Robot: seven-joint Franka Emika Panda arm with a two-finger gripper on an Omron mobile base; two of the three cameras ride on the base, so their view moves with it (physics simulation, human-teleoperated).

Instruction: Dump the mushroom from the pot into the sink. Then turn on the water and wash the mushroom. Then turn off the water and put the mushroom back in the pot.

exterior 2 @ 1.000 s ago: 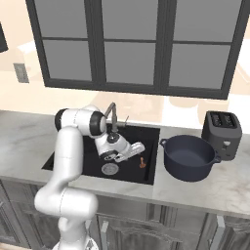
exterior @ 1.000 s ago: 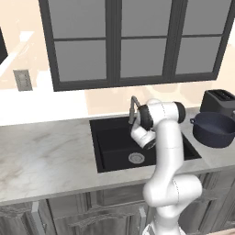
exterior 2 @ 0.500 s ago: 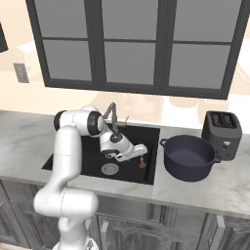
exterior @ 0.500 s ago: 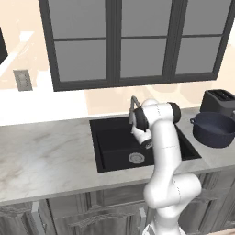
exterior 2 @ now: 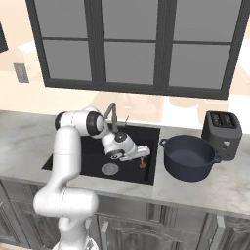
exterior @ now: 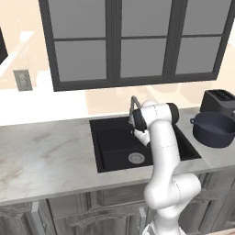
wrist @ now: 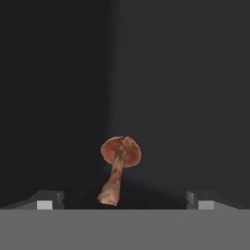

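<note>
Hand view shows the gripper (wrist: pixel 125 205) with its two fingertips (wrist: pixel 46 202) set wide apart and holding nothing, the mushroom (wrist: pixel 119 168) between them and a little ahead, reddish-brown cap away from the camera and pale stem toward it, lying in a corner of the matte-black sink (wrist: pixel 185 88). Right base view has the gripper (exterior 2: pixel 143 155) low inside the basin, pointing toward the right-hand wall, with the mushroom (exterior 2: pixel 142 164) just beside its tips on the sink (exterior 2: pixel 146 177) floor near the front right corner. A round steel drain (exterior 2: pixel 110 169) sits on the basin floor to the left of the hand, and the grey faucet (exterior 2: pixel 112 115) rises behind the arm at the back edge. On the marble counter (exterior 2: pixel 229 188) just right of the sink stands the dark navy pot (exterior 2: pixel 188 157), upright, and behind it, near the wall, a black toaster (exterior 2: pixel 222 134). Left base view shows the white arm reaching down over the sink (exterior: pixel 103 158), the drain (exterior: pixel 136 158) visible beside it, the pot (exterior: pixel 214 129) and toaster (exterior: pixel 219 102) off to the right, dark-framed glass-front cabinets (exterior: pixel 137 41) above.
</note>
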